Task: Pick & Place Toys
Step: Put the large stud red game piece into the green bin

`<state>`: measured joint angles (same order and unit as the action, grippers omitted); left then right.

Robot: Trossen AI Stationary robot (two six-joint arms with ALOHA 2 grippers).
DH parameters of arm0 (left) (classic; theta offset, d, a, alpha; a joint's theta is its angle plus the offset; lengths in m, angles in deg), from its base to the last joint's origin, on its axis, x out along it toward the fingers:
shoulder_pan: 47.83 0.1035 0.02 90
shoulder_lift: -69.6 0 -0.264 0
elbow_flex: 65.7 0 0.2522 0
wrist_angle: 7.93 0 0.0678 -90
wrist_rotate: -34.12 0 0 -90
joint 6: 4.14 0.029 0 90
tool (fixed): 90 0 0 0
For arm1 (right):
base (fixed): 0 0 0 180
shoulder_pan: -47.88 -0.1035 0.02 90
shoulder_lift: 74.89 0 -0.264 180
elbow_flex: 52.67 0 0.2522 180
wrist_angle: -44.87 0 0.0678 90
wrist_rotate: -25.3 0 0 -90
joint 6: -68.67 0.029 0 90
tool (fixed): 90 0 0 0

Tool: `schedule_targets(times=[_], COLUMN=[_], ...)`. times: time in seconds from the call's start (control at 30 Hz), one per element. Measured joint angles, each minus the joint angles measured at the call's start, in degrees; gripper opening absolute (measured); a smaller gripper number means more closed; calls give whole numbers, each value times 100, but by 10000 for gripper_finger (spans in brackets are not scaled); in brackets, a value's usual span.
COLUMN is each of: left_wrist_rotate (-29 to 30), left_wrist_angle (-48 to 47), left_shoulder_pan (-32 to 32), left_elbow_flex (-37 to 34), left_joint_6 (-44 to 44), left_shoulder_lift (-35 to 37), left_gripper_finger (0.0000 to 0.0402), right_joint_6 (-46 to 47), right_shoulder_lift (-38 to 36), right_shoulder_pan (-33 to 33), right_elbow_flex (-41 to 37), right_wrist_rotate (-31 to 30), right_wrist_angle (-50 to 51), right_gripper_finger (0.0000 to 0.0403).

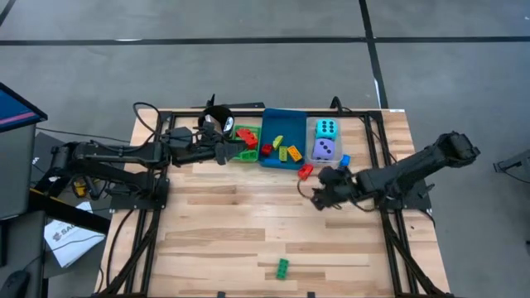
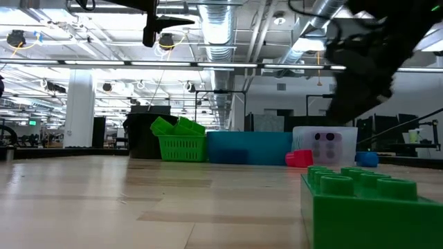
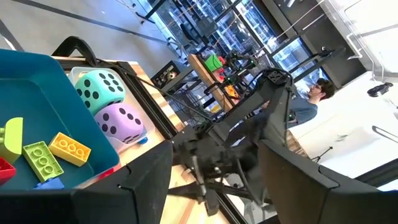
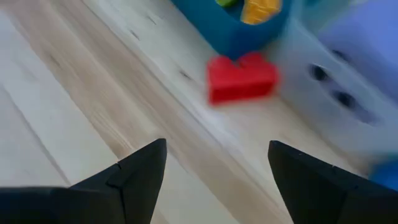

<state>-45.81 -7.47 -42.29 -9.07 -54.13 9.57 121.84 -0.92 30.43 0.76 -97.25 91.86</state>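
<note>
The right pincer (image 1: 315,199) hangs open and empty over the bare tabletop (image 1: 248,232), just short of the red brick (image 1: 305,171) that lies beside the blue tray (image 1: 283,116). In its wrist view the brick sits ahead between the spread fingers (image 4: 140,168), so this looks like the approach to a pick. Next it needs to advance, drop around the brick and close. The left pincer (image 1: 225,153) waits open, holding nothing, over the green tray (image 1: 245,154). A green brick (image 1: 282,267) lies well apart near the front edge; a blue brick (image 1: 345,160) rests beside the clear tray (image 1: 324,141) with the dice (image 1: 325,139).
</note>
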Motion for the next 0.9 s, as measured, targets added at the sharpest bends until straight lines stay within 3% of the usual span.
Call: schedule_targets(times=[0.13, 0.2, 0.37, 0.57, 0.9], left_wrist_rotate=[0, 0, -1, -2, -4], left_wrist_angle=[0, 1, 24, 36, 39], left_shoulder_pan=[0, 0, 0, 0, 0], left_elbow_flex=[0, 0, 0, 0, 0], left_joint_6=[0, 0, 0, 0, 0], left_shoulder_lift=[0, 0, 0, 0, 0], left_gripper_finger=[231, 231, 231, 231, 231], right_joint_6=[-669, -706, -310, -111, 664], right_shoulder_lift=[49, 184, 491, 870, 1165], right_shoulder_pan=[698, 1044, 1700, 2043, 2063], right_elbow_flex=[-481, -659, -857, -878, -878], right_wrist_rotate=[873, 1166, 1530, 2072, 2024], right_wrist_angle=[-1966, -2453, -2847, -3272, -3815], right_gripper_finger=[276, 276, 276, 276, 267])
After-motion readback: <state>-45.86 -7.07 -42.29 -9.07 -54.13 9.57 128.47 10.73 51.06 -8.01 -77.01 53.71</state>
